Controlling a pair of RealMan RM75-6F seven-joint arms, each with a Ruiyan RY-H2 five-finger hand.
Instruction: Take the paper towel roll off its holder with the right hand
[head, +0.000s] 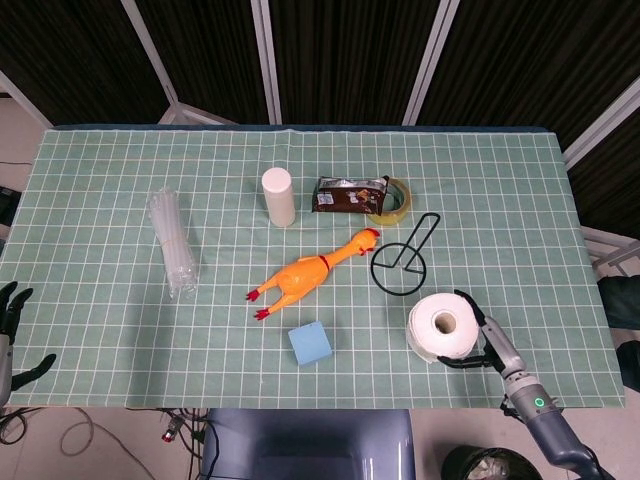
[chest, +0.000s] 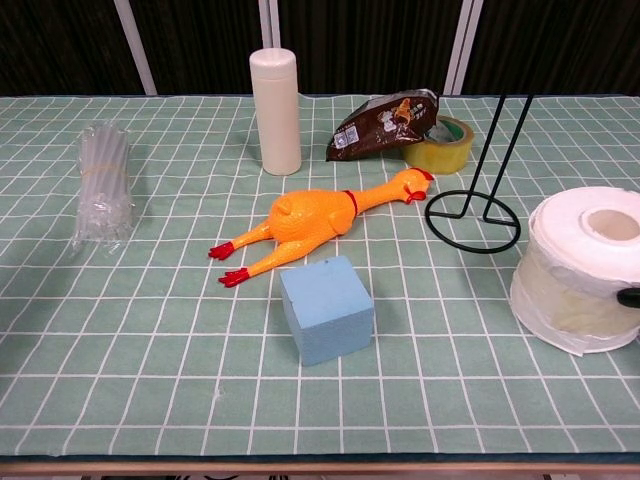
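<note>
Paper towel roll (head: 442, 327) off holder (head: 402, 262), just beside its base; upright on table (head: 100, 180); right hand (head: 478, 338) opened around roll, letting it go.

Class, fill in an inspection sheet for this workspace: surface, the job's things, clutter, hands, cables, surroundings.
Surface: table under a green grid cloth.
Job's things: paper roll off the holder, standing on end near the front right edge; holder bare, just behind it.
Clutter: rubber chicken, blue cube, white bottle, snack bag, tape, clear plastic bundle.
Hands: right hand open at the roll's right side, letting it go; left hand off the table at left, fingers apart, holding nothing.
Cables: some on the floor, front left.
Surroundings: dark panels behind.
</note>
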